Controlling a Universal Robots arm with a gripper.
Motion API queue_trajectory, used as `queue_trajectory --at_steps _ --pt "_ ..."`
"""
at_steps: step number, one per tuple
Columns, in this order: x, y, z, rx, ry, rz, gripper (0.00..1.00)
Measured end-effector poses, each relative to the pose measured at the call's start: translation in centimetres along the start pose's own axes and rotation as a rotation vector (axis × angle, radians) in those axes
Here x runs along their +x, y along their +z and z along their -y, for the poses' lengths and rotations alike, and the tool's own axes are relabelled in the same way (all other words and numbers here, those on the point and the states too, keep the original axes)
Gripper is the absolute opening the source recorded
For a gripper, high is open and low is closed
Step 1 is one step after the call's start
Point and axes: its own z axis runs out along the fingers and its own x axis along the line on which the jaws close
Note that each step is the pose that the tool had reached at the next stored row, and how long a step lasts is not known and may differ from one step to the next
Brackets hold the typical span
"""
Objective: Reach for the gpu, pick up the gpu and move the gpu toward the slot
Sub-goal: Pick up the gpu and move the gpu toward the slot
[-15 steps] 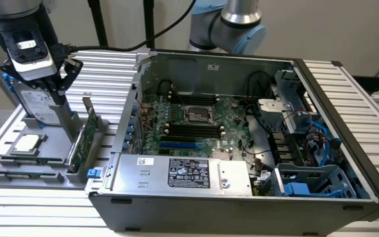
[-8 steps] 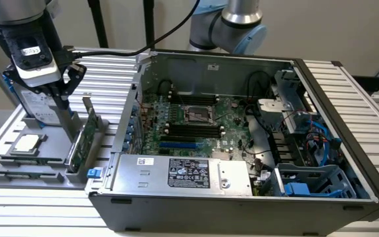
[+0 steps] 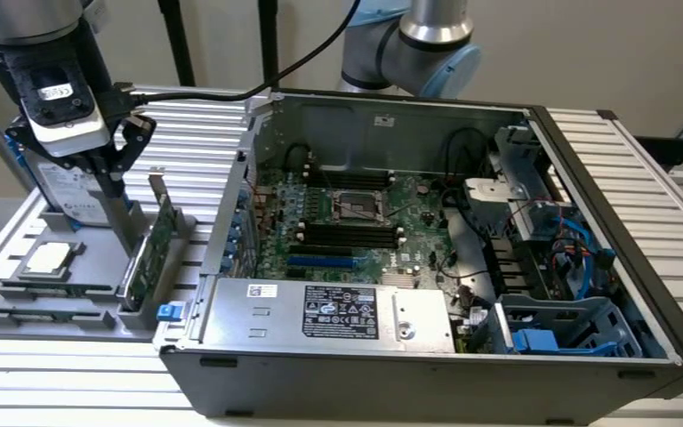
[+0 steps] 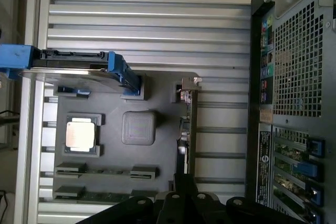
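The gpu (image 3: pixel 149 242) is a thin green card standing on edge in a slot of the grey holder tray (image 3: pixel 33 311), with its silver bracket (image 3: pixel 157 191) at the far end. In the wrist view the gpu (image 4: pixel 192 124) appears edge-on. My gripper (image 3: pixel 116 200) hangs over the tray just to the exterior view's left of the card, between it and the hard drive; its fingers (image 4: pixel 184 182) look shut and hold nothing. Blue expansion slots (image 3: pixel 324 262) lie on the motherboard inside the open computer case (image 3: pixel 437 365).
A silver hard drive with blue rails (image 4: pixel 79 64) stands at the tray's back, and a square processor chip (image 3: pixel 54 260) lies flat beside it. The case wall (image 3: pixel 237 205) rises right next to the gpu. Slatted table (image 3: pixel 68 374) surrounds everything.
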Motion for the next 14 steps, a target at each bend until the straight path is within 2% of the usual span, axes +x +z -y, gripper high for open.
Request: queue_trajectory --at_steps 6,7,8,10,11,13,14 --pt "0.0 0.0 0.0 0.0 0.0 0.0 0.12" --pt "0.0 0.0 0.0 0.0 0.0 0.0 0.18" --pt "0.0 0.0 0.0 0.0 0.0 0.0 0.18" --pt "0.0 0.0 0.0 0.0 0.0 0.0 0.3" --pt "0.0 0.0 0.0 0.0 0.0 0.0 0.3" --pt "0.0 0.01 0.0 0.0004 0.0 -0.0002 0.42" --pt "0.0 0.07 0.01 0.0007 0.0 -0.0001 0.42"
